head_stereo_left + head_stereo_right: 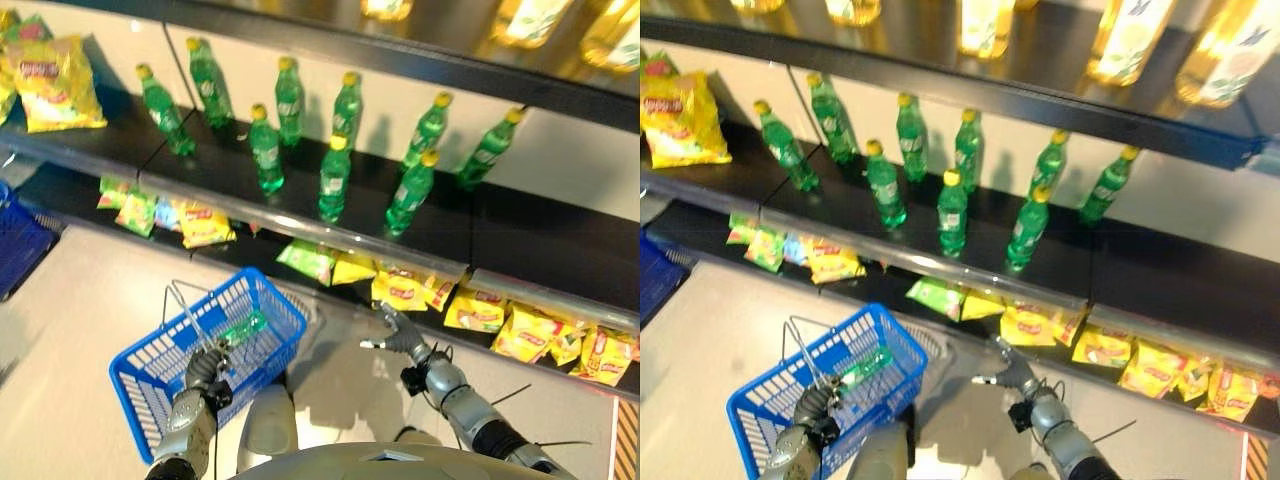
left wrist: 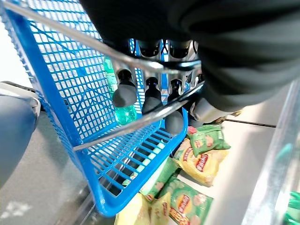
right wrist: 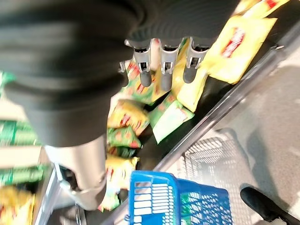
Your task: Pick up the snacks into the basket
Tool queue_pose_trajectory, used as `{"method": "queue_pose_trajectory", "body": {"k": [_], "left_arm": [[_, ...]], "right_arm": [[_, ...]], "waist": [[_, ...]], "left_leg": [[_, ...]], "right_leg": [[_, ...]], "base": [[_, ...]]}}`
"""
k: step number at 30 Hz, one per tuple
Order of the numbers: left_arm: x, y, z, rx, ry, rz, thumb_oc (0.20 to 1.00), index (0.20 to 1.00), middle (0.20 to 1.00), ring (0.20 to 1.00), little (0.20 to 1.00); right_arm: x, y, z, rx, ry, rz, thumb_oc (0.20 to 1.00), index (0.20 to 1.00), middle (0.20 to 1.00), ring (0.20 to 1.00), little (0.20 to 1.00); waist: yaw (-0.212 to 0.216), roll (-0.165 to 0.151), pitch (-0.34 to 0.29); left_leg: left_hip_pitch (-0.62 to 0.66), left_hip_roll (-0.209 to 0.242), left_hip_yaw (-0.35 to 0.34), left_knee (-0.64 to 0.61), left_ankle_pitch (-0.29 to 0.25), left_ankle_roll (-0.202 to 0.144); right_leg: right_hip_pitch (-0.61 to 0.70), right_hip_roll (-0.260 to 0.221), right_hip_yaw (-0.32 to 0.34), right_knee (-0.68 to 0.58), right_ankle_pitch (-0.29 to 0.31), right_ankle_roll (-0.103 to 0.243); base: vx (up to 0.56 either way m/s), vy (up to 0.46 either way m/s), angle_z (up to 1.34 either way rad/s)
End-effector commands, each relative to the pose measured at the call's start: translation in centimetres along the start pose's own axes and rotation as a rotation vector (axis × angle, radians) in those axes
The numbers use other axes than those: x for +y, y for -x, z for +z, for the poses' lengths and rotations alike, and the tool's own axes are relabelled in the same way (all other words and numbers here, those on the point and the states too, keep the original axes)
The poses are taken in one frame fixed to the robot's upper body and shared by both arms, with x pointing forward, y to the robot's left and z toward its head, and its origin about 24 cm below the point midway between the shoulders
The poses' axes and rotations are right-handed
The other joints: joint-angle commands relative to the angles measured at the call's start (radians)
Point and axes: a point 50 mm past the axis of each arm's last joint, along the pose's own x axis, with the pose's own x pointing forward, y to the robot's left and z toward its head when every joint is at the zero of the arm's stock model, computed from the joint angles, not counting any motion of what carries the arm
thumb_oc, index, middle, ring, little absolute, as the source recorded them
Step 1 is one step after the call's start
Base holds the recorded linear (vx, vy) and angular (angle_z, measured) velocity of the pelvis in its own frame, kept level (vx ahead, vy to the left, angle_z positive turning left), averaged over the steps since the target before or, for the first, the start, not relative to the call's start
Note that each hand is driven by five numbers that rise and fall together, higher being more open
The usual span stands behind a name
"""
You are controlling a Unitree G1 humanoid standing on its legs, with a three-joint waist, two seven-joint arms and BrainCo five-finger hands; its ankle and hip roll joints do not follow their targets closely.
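So at this point I had the blue basket (image 1: 150,375) hanging off my left hand (image 1: 208,368), fingers curled round the wire handles (image 2: 140,119), which you could see clearly in the left wrist view. A green bottle (image 2: 123,110) was already lying in the bottom of it.

My right hand (image 1: 398,333) was out in front with nothing in it, fingers fairly straight and a bit apart, thumb off to the side. It sat just short of the front lip of the bottom shelf (image 1: 300,225). The snacks were the yellow packets (image 1: 400,289) and a green packet (image 1: 306,259) lying flat on that shelf, right ahead of and slightly above the fingertips. The closest yellow ones lay pretty much dead ahead, the green one off toward the basket side.

My read: the right hand was clearly the nearer one, and the left was tied up anyway. The packets lay flat with their long sides roughly along the shelf edge, so I figured reaching forward over the lip and pinching an edge was the way in.
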Motion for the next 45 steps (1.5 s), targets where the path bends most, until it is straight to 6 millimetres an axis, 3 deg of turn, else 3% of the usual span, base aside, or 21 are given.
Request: {"method": "queue_pose_trajectory", "body": {"k": [1,4,8,10,11,13,14,15,23,25,26,28,31,32,37,38,39,40,41,43,45], "left_arm": [[-3.0,-0.9,3.7,-0.194,-0.027,-0.100,0.200,0.200,0.200,0.200,0.200],[-3.2,-0.7,2.1,-0.137,-0.002,-0.091,0.200,0.200,0.200,0.200,0.200],[-3.4,0.0,0.3,-0.081,0.003,-0.103,0.200,0.200,0.200,0.200,0.200],[-2.5,0.1,0.1,-0.072,0.018,-0.072,0.200,0.200,0.200,0.200,0.200],[-2.5,0.1,0.1,-0.072,0.018,-0.072,0.200,0.200,0.200,0.200,0.200],[-1.8,0.0,-0.4,-0.042,0.036,-0.037,0.200,0.200,0.200,0.200,0.200],[-1.8,0.0,-0.4,-0.042,0.036,-0.038,0.200,0.200,0.200,0.200,0.200],[-1.5,0.0,-0.6,-0.030,0.087,-0.013,0.200,0.200,0.200,0.200,0.200],[-2.7,0.0,-1.3,0.009,0.179,-0.009,0.200,0.200,0.200,0.200,0.200],[-2.8,0.0,-1.5,0.014,0.191,0.001,0.200,0.200,0.200,0.200,0.200],[-2.8,0.0,-1.5,0.014,0.191,0.001,0.200,0.200,0.200,0.200,0.200],[-2.8,-0.1,-1.3,0.009,0.194,0.012,0.200,0.200,0.200,0.200,0.200],[-2.8,-0.4,-0.6,-0.010,0.183,0.016,0.200,0.200,0.200,0.200,0.200],[-3.0,-0.5,-0.3,-0.019,0.189,0.017,0.200,0.200,0.200,0.200,0.200],[-3.3,-0.8,0.9,-0.060,0.163,-0.011,0.200,0.200,0.200,0.200,0.200],[-3.8,-0.9,1.2,-0.068,0.116,-0.039,0.200,0.200,0.200,0.200,0.200],[-3.8,-0.9,1.2,-0.069,0.115,-0.039,0.200,0.200,0.200,0.200,0.200],[-4.3,-1.0,2.1,-0.105,0.071,-0.076,0.200,0.200,0.200,0.200,0.200],[-4.3,-1.0,2.1,-0.105,0.071,-0.076,0.200,0.200,0.200,0.200,0.200],[-4.2,-0.8,2.6,-0.138,0.041,-0.100,0.200,0.200,0.200,0.200,0.200],[-4.1,-0.7,2.6,-0.148,0.029,-0.104,0.200,0.200,0.200,0.200,0.200]], "right_arm": [[-1.0,-0.2,0.6,-0.034,-0.025,-0.027,1.000,1.000,1.000,1.000,1.000],[-0.4,-0.1,-0.2,0.008,-0.055,-0.020,1.000,1.000,1.000,1.000,1.000],[-0.8,0.1,-1.2,0.055,-0.051,-0.047,1.000,1.000,1.000,1.000,1.000],[-1.2,0.1,-1.3,0.060,-0.085,-0.078,1.000,1.000,1.000,1.000,1.000],[-1.2,0.1,-1.3,0.060,-0.085,-0.078,1.000,1.000,1.000,1.000,1.000],[-1.4,0.4,-2.3,0.097,-0.181,-0.124,1.000,1.000,1.000,1.000,1.000],[-1.4,0.4,-2.3,0.097,-0.181,-0.124,1.000,1.000,1.000,1.000,1.000],[-1.3,0.4,-3.0,0.130,-0.228,-0.151,1.000,1.000,1.000,1.000,1.000],[-0.7,0.4,-3.7,0.183,-0.256,-0.133,1.000,1.000,1.000,1.000,1.000],[-1.4,0.7,-4.6,0.229,-0.231,-0.156,1.000,1.000,1.000,1.000,1.000],[-1.4,0.7,-4.6,0.229,-0.231,-0.156,1.000,1.000,1.000,1.000,1.000],[-2.0,0.8,-4.6,0.225,-0.257,-0.188,1.000,1.000,1.000,1.000,1.000],[-2.5,1.4,-5.4,0.246,-0.332,-0.248,1.000,1.000,1.000,1.000,1.000],[-2.8,1.5,-5.5,0.250,-0.346,-0.264,1.000,1.000,1.000,1.000,1.000],[-3.0,2.2,-6.5,0.275,-0.449,-0.323,1.000,1.000,1.000,1.000,1.000],[-3.1,2.7,-7.3,0.307,-0.502,-0.364,1.000,1.000,1.000,1.000,1.000],[-3.1,2.7,-7.3,0.307,-0.503,-0.364,1.000,1.000,1.000,1.000,1.000],[-3.6,2.8,-7.6,0.311,-0.592,-0.423,1.000,1.000,1.000,1.000,1.000],[-3.6,2.8,-7.6,0.311,-0.592,-0.423,1.000,1.000,1.000,1.000,1.000],[-3.6,2.6,-7.4,0.307,-0.618,-0.438,1.000,1.000,1.000,1.000,1.000],[-3.6,2.5,-7.3,0.304,-0.627,-0.440,1.000,1.000,1.000,1.000,1.000]], "waist": [[-0.009,0.034,-0.017],[-0.020,0.038,-0.044],[-0.043,0.074,-0.043],[-0.069,0.098,-0.033],[-0.068,0.098,-0.032],[-0.076,0.100,-0.028],[-0.076,0.100,-0.028],[-0.071,0.086,-0.039],[-0.057,0.059,-0.047],[-0.043,0.036,-0.057],[-0.044,0.036,-0.056],[-0.049,0.040,-0.055],[-0.068,0.078,-0.043],[-0.066,0.090,-0.038],[-0.074,0.095,-0.029],[-0.073,0.076,-0.028],[-0.073,0.074,-0.028],[-0.068,0.059,-0.025],[-0.068,0.058,-0.026],[-0.048,0.054,-0.039],[-0.036,0.054,-0.046]], "left_leg": [[0.054,-0.050,-0.004,-0.140,0.039,0.024],[0.083,-0.071,0.020,-0.177,0.042,0.027],[0.157,-0.103,0.044,-0.276,0.071,0.056],[0.167,-0.098,0.054,-0.292,0.077,0.065],[0.167,-0.098,0.055,-0.292,0.076,0.064],[0.170,-0.091,0.055,-0.292,0.083,0.070],[0.170,-0.091,0.055,-0.292,0.083,0.070],[0.164,-0.097,0.064,-0.292,0.082,0.066],[0.137,-0.086,0.051,-0.194,0.060,0.039],[0.101,0.013,-0.004,-0.199,0.103,-0.017],[0.102,0.013,-0.005,-0.199,0.103,-0.018],[0.095,0.124,-0.016,-0.231,0.176,-0.051],[0.128,0.276,-0.014,-0.286,0.275,-0.095],[0.129,0.289,-0.049,-0.280,0.282,-0.107],[0.130,0.257,-0.052,-0.227,0.173,-0.110],[0.128,0.199,-0.051,-0.206,0.117,-0.088],[0.128,0.197,-0.051,-0.204,0.116,-0.087],[0.114,0.130,-0.044,-0.169,0.072,-0.058],[0.113,0.129,-0.044,-0.168,0.071,-0.057],[0.108,0.040,-0.023,-0.176,0.036,-0.017],[0.115,0.012,-0.012,-0.188,0.028,-0.005]], "right_leg": [[-0.034,-0.003,0.046,-0.047,0.152,0.045],[-0.020,-0.005,0.070,-0.102,0.180,0.056],[-0.061,-0.032,0.117,0.015,0.212,0.061],[-0.128,0.041,0.191,0.121,0.127,0.022],[-0.129,0.041,0.192,0.122,0.126,0.021],[-0.136,0.190,0.241,0.115,0.008,-0.033],[-0.136,0.190,0.241,0.115,0.007,-0.033],[-0.110,0.250,0.258,0.034,-0.011,-0.059],[-0.046,0.270,0.269,-0.091,0.019,-0.072],[-0.033,0.238,0.281,-0.116,0.024,-0.053],[-0.033,0.238,0.280,-0.115,0.022,-0.053],[-0.047,0.211,0.282,-0.080,-0.004,-0.048],[-0.086,0.167,0.281,0.022,-0.041,-0.034],[-0.096,0.151,0.294,0.058,-0.053,-0.025],[-0.064,0.051,0.313,0.088,-0.038,0.025],[-0.044,-0.009,0.313,0.059,0.054,0.057],[-0.043,-0.011,0.313,0.058,0.056,0.058],[-0.034,-0.067,0.323,0.028,0.193,0.068],[-0.034,-0.069,0.323,0.027,0.194,0.068],[-0.035,-0.143,0.252,-0.012,0.305,0.068],[-0.030,-0.171,0.192,-0.021,0.334,0.068]], "base": [[0.08,0.047,-0.45],[0.04,0.077,-0.43],[0.03,0.168,-0.59],[-0.02,0.133,-0.30],[0.01,0.082,-0.37],[0.03,-0.031,-0.27],[0.06,-0.115,-0.10],[0.04,-0.082,-0.05],[0.02,-0.068,0.01],[0.07,0.100,0.04],[0.05,0.181,-0.24],[0.04,0.209,-0.34],[0.06,0.407,-0.08],[0.06,0.390,0.00],[0.12,0.437,0.15],[0.05,0.255,0.49],[0.09,0.542,0.40],[0.04,0.295,0.20],[0.08,0.564,0.04],[0.06,0.507,-0.02],[0.04,0.323,-0.16]]}}
